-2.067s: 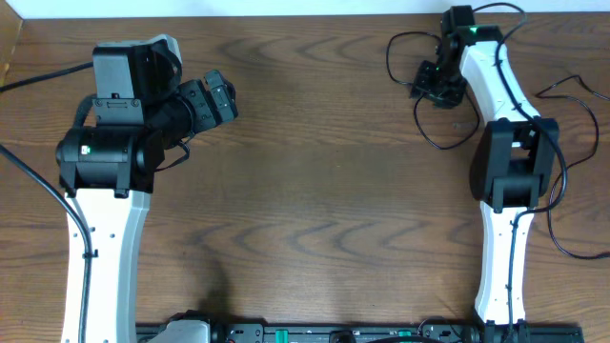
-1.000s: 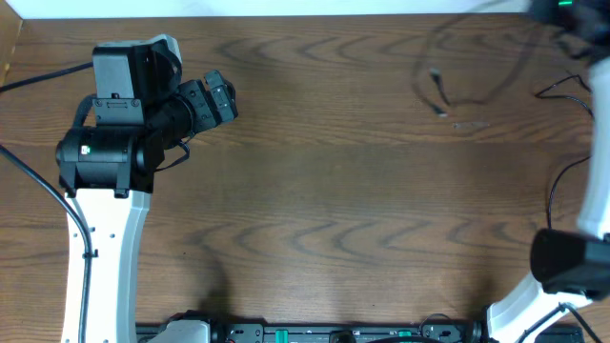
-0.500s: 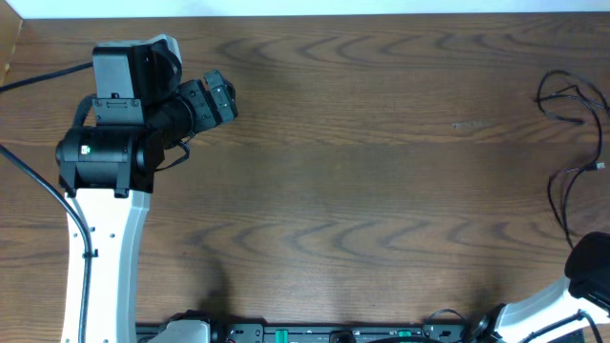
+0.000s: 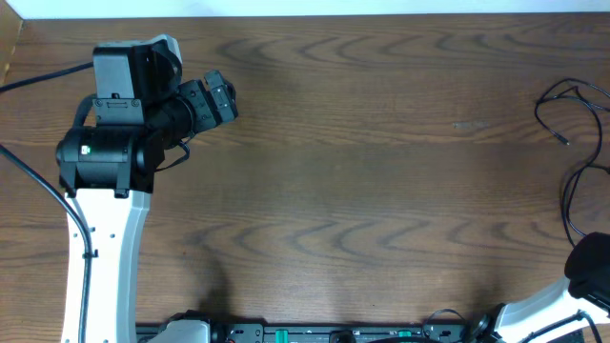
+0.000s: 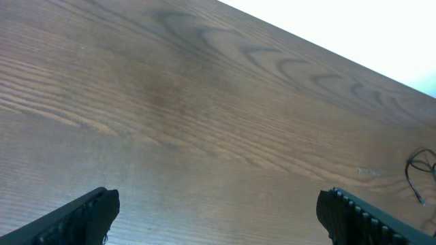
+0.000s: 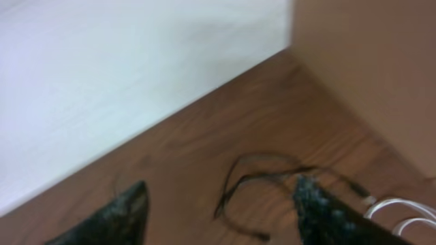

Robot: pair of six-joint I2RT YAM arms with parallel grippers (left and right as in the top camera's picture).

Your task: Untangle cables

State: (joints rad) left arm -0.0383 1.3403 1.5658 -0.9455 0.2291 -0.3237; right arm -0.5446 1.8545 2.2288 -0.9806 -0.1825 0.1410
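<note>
Overhead: the left arm (image 4: 105,162) sits at the left side of the wooden table (image 4: 381,191), with the left gripper (image 4: 217,99) pointing right over bare wood. From this height its jaws cannot be read. The thin black cord (image 4: 545,93) lies in loose loops at the far right edge, toward the back, well apart from the left gripper. A second dark wire (image 4: 569,205) curves down the right edge toward the right arm (image 4: 591,276), of which only the lower part shows at the bottom right corner. Its tool end is out of frame here. Left wrist: two dark fingertips (image 5: 82,214) stand at the bottom corners, spread wide, nothing between them but tabletop, so this end effector is open and empty. The black cord shows small at the far right edge of this view. Right wrist: the picture is blurred. The right gripper (image 6: 223,212) has its fingers parted, clamped on nothing. The black cord lies in a loop on the wood beyond the gap, nearer the right-hand finger; contact cannot be told. A white cord (image 6: 398,214) curls at the bottom right, just beside that finger. A white wall (image 6: 136,68) stands behind, with a brown upright panel (image 6: 368,68) at the right.
</note>
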